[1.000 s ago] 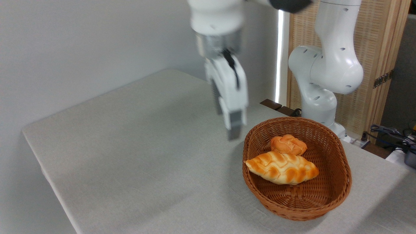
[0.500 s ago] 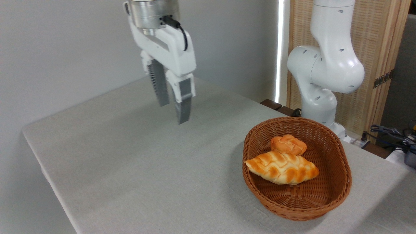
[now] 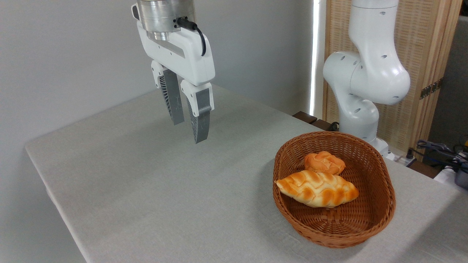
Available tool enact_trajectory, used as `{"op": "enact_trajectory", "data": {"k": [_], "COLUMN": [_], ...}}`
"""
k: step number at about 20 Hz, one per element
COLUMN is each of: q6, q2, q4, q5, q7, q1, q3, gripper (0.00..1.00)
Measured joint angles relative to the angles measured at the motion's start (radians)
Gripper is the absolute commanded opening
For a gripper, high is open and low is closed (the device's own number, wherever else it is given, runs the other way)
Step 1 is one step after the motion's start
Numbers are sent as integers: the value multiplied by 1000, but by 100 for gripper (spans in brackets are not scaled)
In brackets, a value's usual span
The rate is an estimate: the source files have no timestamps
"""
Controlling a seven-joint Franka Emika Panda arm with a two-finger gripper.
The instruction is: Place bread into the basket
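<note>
Inside the basket [image 3: 380, 215], at the right of the counter [image 3: 146, 190]: one bread [image 3: 317, 189], the braided loaf, lying along the near half with its pointed left end resting against the wicker wall. One small round bun [image 3: 324, 162] sits just behind it, touching or nearly so. One basket, one loaf, one bun; nothing else on the cloth.

Claw [image 3: 188, 126] hangs well apart from the basket, up and to the left over bare counter. Fingers fully apart, nothing between them.

Judgement: placement looks done. Risks from here are slight. The loaf's left tip rides high on the flared side, so a knock to the basket could roll it against the bun or tip it outward. A low sweep of the arm back across the rim would be the likely cause.
</note>
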Motion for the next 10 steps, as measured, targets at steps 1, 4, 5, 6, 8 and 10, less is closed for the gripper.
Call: {"op": "enact_trajectory", "data": {"k": [1, 4, 5, 6, 8, 10], "q6": [0, 0, 0, 0, 0, 0], "q2": [1, 1, 1, 1, 1, 1], "q4": [-1, -1, -1, -1, -1, -1], "q5": [2, 4, 4, 4, 4, 4], "q7": [-1, -8, -9, -9, -9, -10], "q1": [0, 0, 0, 0, 0, 0], "q3": [-6, -14, -15, -15, -17, -22], "gripper": [100, 100, 100, 100, 100, 100]}}
